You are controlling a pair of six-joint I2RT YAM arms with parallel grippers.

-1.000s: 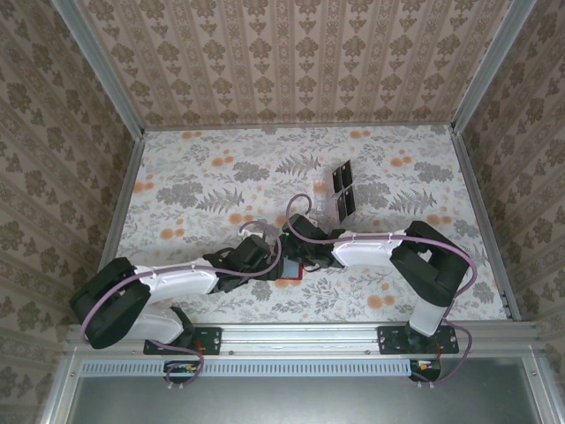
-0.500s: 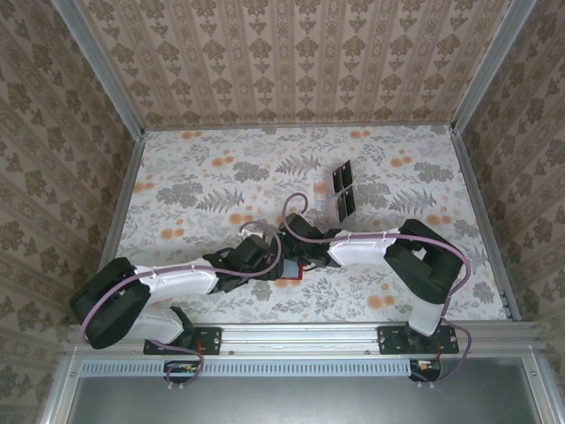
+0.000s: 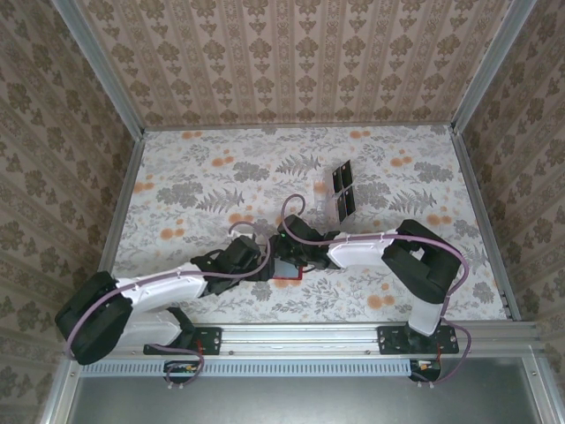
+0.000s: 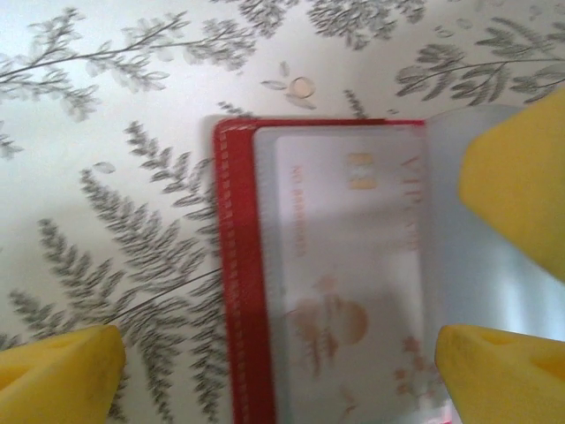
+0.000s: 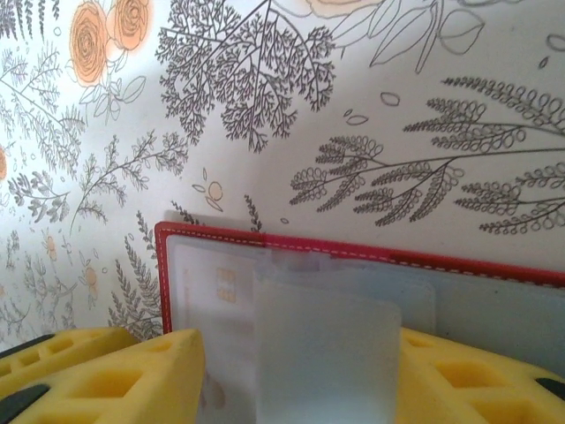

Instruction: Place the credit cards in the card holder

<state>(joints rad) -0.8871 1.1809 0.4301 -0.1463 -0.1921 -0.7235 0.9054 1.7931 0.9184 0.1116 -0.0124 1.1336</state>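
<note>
Blocky yellow foam left fingers [image 4: 57, 371] are spread wide, released, with the red stitched card holder [image 4: 240, 265] lying flat between them. The right fingers [image 5: 115, 375] stand parted, flanking its frosted plastic sleeve [image 5: 327, 353], grasping nothing.

Small red folding card holder [image 4: 237, 283]: red border with paler stitching, frosted grey-white sleeves inside. Pale card [image 4: 353, 265] under the sleeve: faint orange print. My left fingers [image 4: 57, 371] and my right fingers [image 5: 106, 375]: yellow foam. Counter [image 3: 203, 177]: white cloth with grey ferns and orange blossoms. Flat rectangular credit cards [image 3: 343, 190]: near-black. Walls [image 3: 300, 62]: beige with brown damask stripes. My arms [image 3: 362, 250]: white and black, with purple cables [image 3: 305, 237].
</note>
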